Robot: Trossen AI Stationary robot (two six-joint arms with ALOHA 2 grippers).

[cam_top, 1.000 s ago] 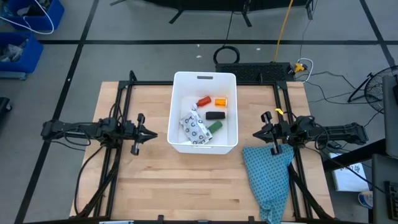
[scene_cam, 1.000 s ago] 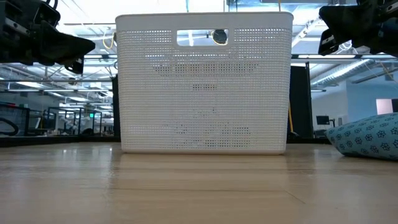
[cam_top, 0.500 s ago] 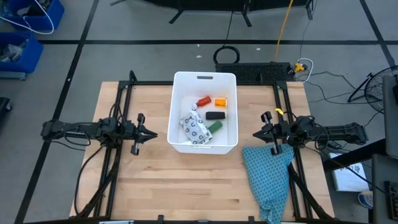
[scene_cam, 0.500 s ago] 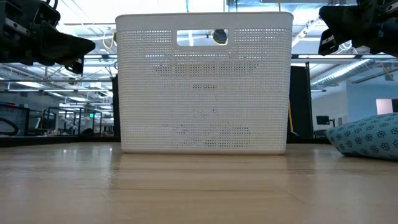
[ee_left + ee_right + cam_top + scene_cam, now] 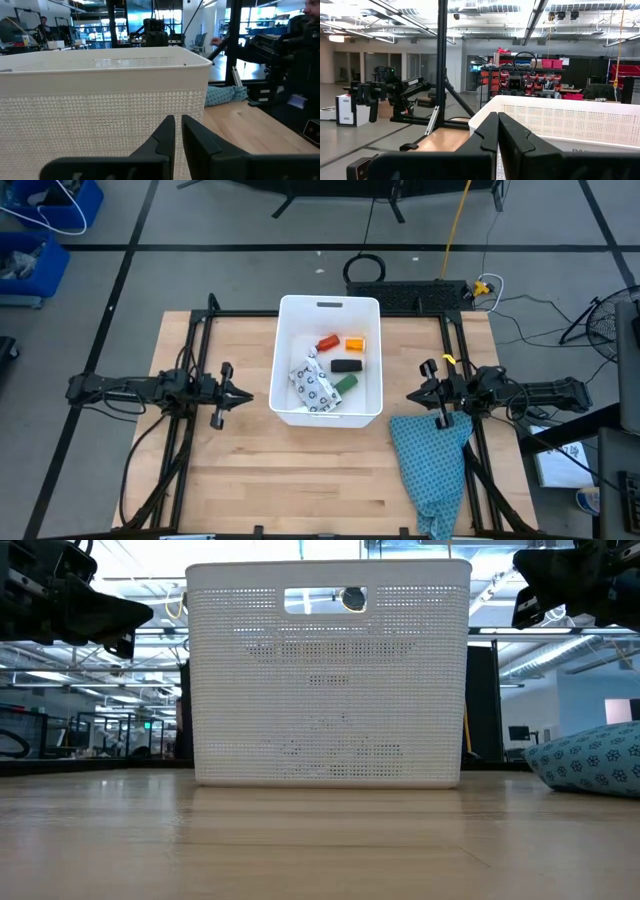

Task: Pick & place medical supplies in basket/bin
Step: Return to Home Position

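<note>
The white bin (image 5: 330,307) stands mid-table, its perforated wall (image 5: 328,680) filling the low view. Inside lie the white dotted packet (image 5: 315,387), green oblong (image 5: 347,384), black oblong (image 5: 346,365), orange vial (image 5: 355,343) and red-and-white bottle (image 5: 327,342). My left gripper (image 5: 246,395) hovers shut to the left of the bin, fingertips (image 5: 177,121) facing its wall. My right gripper (image 5: 411,396) hovers shut to the right, tips (image 5: 498,119) pointing at the bin. Neither touches anything.
A teal patterned cloth (image 5: 430,460) lies on the table's right near part, below the right gripper, also seen in the low view (image 5: 590,760). Bare wood (image 5: 290,470) stretches in front of the bin. Black frame rails (image 5: 200,330) run along both table sides.
</note>
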